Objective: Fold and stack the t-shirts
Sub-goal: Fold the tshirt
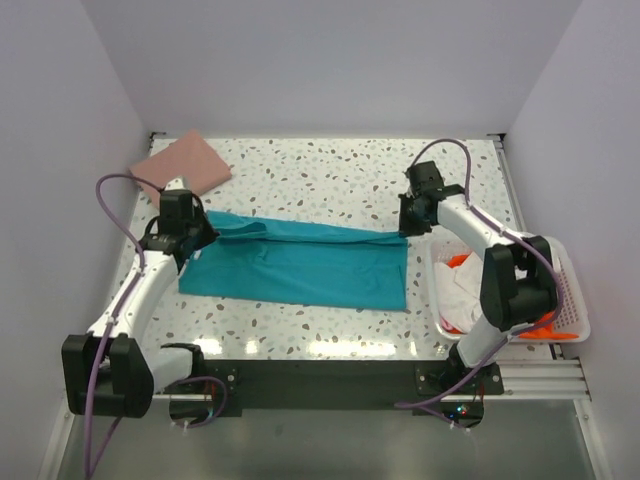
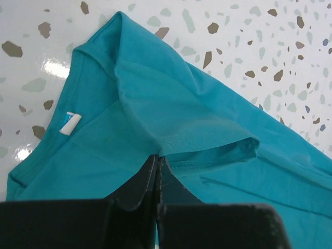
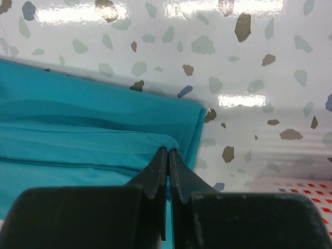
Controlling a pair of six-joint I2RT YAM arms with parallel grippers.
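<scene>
Pinching the teal shirt (image 1: pixel 300 265) at both ends, the two pairs of fingers were closed tight on cloth. The left fingers (image 2: pixel 157 160) held a raised ridge of fabric by the sleeve, close to the collar. The right fingers (image 3: pixel 168 153) held the stitched hem at the opposite corner. The shirt lay stretched across the middle of the desk (image 1: pixel 330 170), with its far long edge gathered between the two grips.

It looked thin, light and limp, so it would likely sag wherever it was not held and crease easily. Seams and hems seemed the surest places to grip, and both ends would need to travel together.

A small white tag (image 2: pixel 70 123) with a blue mark sat inside the neckline, but no writing on it could be read. A folded pink shirt (image 1: pixel 183 160) rested at the far left corner. White and orange shirts (image 1: pixel 462 290) lay in the basket (image 1: pixel 575 300) on the right.
</scene>
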